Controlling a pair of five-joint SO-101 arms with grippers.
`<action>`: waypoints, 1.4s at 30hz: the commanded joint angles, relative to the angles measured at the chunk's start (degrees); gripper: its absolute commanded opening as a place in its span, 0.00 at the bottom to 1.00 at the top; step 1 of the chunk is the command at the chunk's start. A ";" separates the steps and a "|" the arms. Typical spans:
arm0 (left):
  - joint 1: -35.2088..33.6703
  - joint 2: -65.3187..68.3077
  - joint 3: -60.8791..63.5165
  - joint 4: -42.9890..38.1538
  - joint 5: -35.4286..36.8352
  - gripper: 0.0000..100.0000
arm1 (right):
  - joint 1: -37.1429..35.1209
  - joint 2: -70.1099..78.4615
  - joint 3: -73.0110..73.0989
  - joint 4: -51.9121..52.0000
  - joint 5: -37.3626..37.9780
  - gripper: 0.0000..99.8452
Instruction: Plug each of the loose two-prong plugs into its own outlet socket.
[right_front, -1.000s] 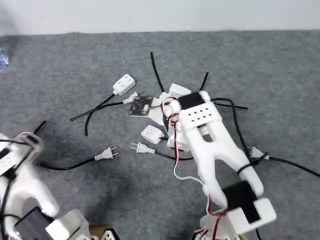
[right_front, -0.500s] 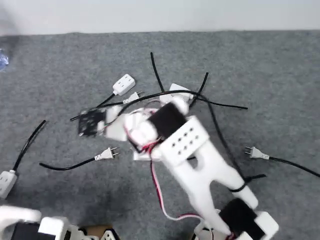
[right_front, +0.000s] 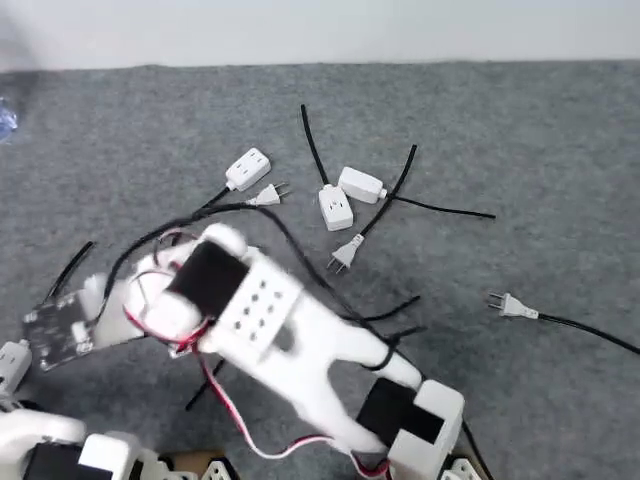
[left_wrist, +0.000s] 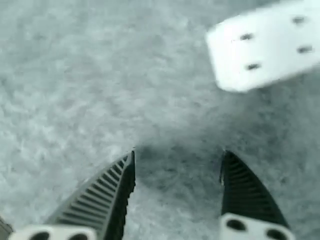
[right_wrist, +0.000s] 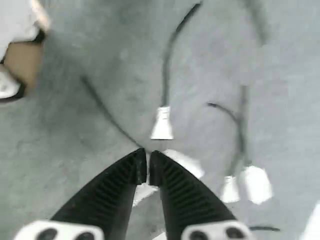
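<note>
Right gripper is hovering over the grey carpet with fingers pressed together; left gripper is gaping apart. One loose two-prong plug is lying near an outlet socket.

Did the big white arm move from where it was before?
Yes. The right arm swung leftward in the high view, away from the middle socket it was over.
</note>
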 joint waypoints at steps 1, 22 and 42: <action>3.60 -1.23 1.36 -4.92 -3.87 0.26 | 6.46 -0.40 -4.84 2.77 -3.78 0.20; 72.26 -1.41 -34.77 40.62 -11.25 0.26 | 48.92 -33.27 52.48 -6.55 -13.89 0.10; 88.44 19.69 -31.60 10.46 11.43 0.26 | 58.24 -37.58 100.22 -56.04 -24.88 0.11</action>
